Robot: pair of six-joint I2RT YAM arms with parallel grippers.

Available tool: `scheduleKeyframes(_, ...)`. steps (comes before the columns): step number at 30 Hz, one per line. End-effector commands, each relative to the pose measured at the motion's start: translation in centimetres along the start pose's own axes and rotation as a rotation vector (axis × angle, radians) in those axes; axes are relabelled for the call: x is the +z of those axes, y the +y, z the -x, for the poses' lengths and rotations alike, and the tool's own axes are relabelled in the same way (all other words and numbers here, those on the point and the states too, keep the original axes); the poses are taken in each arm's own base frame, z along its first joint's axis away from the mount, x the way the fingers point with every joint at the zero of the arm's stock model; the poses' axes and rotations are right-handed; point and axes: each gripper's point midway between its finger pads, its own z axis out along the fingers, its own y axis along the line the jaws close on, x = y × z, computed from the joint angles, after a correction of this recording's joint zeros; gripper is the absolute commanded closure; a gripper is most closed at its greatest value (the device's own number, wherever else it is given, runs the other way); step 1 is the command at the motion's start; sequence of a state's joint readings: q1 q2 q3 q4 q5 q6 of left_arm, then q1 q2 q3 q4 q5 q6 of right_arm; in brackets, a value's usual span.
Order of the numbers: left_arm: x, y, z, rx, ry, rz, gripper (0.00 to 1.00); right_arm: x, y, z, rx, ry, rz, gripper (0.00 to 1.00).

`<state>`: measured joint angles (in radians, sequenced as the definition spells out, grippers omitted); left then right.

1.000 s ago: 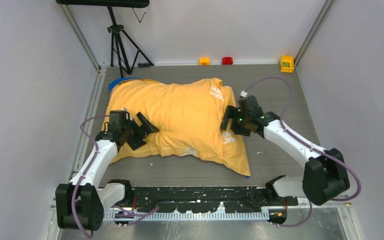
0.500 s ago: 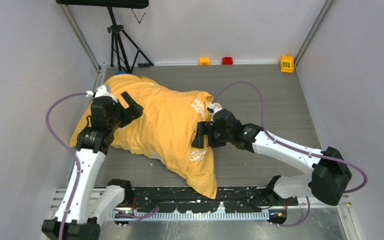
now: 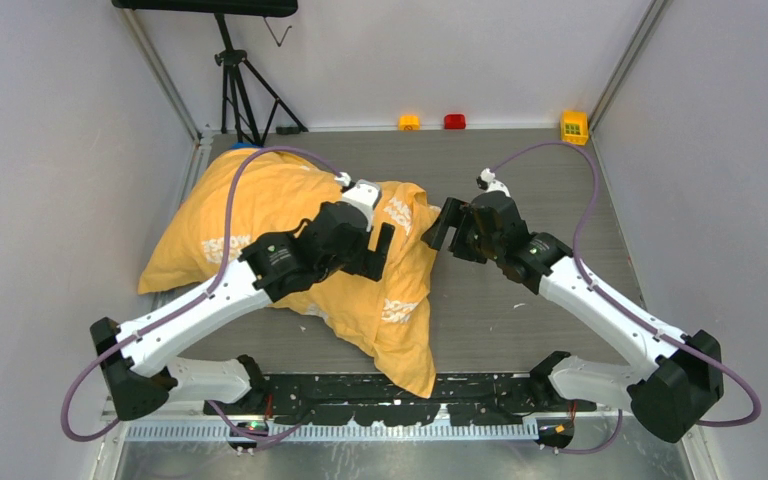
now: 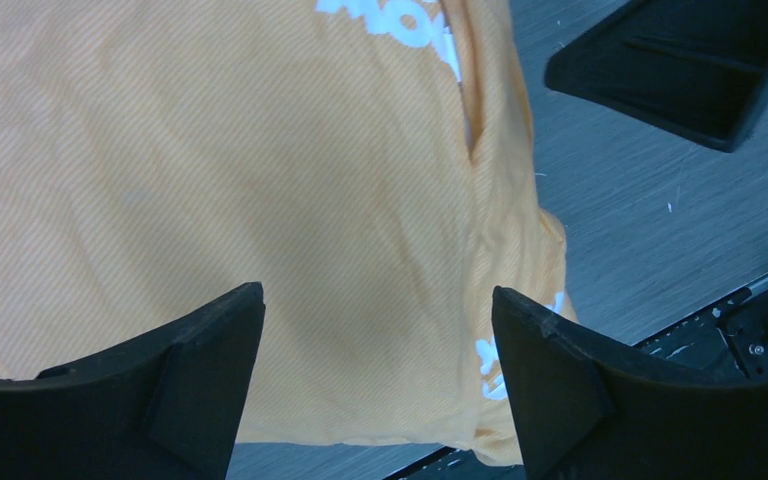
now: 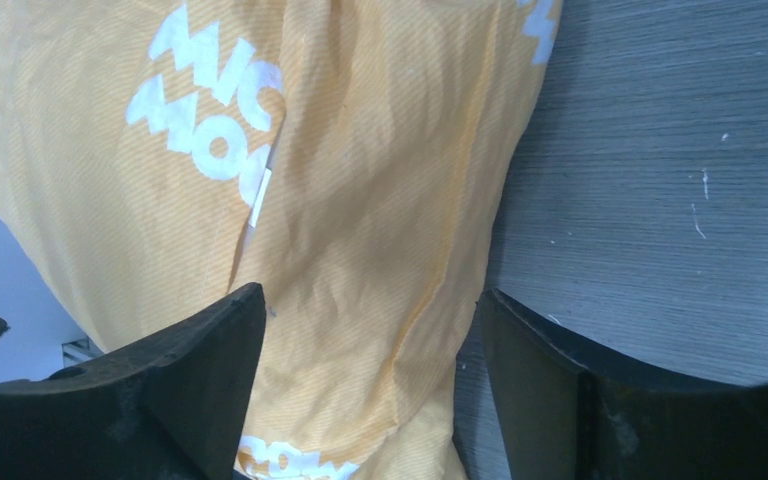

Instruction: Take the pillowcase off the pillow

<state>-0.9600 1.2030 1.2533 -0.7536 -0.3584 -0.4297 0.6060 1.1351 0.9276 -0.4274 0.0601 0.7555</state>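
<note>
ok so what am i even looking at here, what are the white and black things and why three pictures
Those are two robot arms bolted at the near edge of a table. The wide picture comes from a fixed camera above and behind them. The other two come from a small camera on each wrist, so the black wedges at the bottom of those are that arm's own fingers.

The big orange-yellow thing with white lettering is a pillowcase. The pillow is inside it, out of sight. The left gripper is above the fabric and the right gripper is over its right edge. Both are open and hold nothing. A red block and a yellow block sit at the far edge.
</note>
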Motion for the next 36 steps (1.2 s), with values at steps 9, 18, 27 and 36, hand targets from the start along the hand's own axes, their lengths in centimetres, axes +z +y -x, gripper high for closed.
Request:
scheduleKeyframes(9, 3.1, -3.0, 0.7, 0.045, 0.057, -0.039, 0.24, 3.2, 4.6, 1.2, 0.078, 0.052, 0.110, 0.31)
scheduleKeyframes(18, 4.3, -2.5, 0.5, 0.048, 0.092, 0.027, 0.32, 3.5, 2.2, -0.2, 0.064, 0.068, 0.044, 0.95)
scheduleKeyframes(27, 3.9, -2.1, 1.6, 0.195, 0.160, 0.192, 0.30, 1.9, 1.6, -1.8, 0.068, 0.075, 0.092, 1.00)
scheduleKeyframes(36, 6.9, -1.2, -0.8, 0.215, 0.254, 0.281, 0.26, 1.5, 1.2, -1.7, 0.078, 0.058, 0.082, 1.00)
